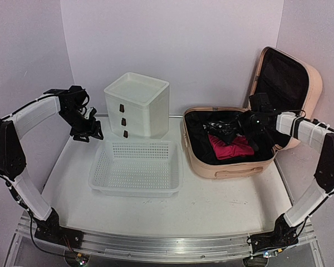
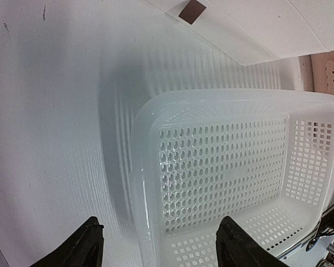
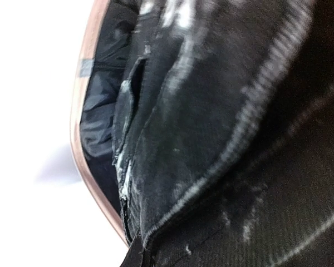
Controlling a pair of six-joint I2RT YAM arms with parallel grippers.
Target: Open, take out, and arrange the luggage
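— So, where is the luggage (image 1: 228, 167)?
— On the right side of the table (image 1: 211, 206), lying flat and unzipped. Its lid (image 1: 286, 78) stands up toward the back corner with the black lining showing.
— What is inside?
— A black garment (image 1: 216, 127) bunched toward the back, and a red garment (image 1: 231, 147) lying nearer the front.
— And the right jaws?
— Down inside the shell, in among the black garment, and closed. The right wrist view is filled with dark stitched cloth close to the lens, with the peach rim at its left. Whether any cloth is pinched, I cannot tell.
— What sits beside the luggage?
— A white mesh basket (image 1: 100, 175) just to its left, mid-table, and a white drawer box (image 1: 139, 100) behind the basket.
— The left jaws?
— Spread open with nothing between them, hanging above the table at the basket's far-left corner, near the drawer box and well apart from the luggage.
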